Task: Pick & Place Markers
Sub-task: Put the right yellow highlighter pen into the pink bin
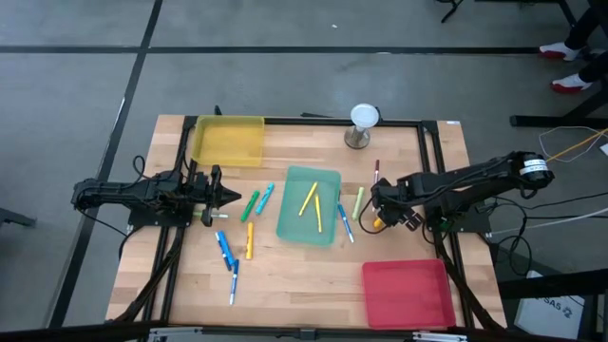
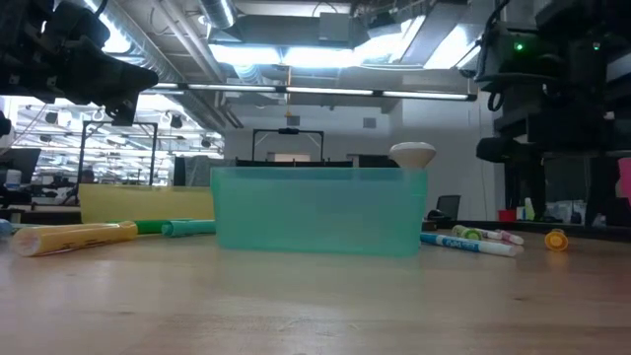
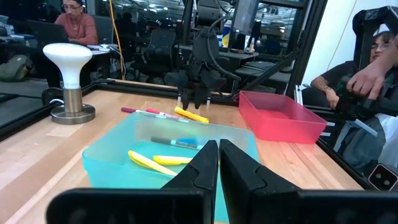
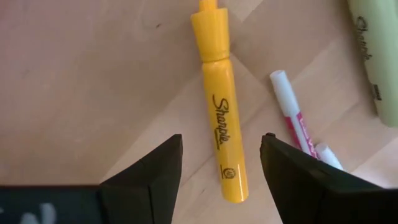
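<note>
Yellow marker (image 4: 221,118) lies flat on the wooden worktop (image 1: 304,285), framed by my right end effector (image 1: 378,211), fingers wide. I judge the next move: lower, close. Left end effector (image 1: 234,197) waits shut.

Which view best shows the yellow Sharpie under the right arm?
Right wrist view: the yellow Sharpie lies between the open jaws, its label readable. High view shows only a small orange-yellow spot; low view a cap end; left wrist view shows it from farther off.
</note>
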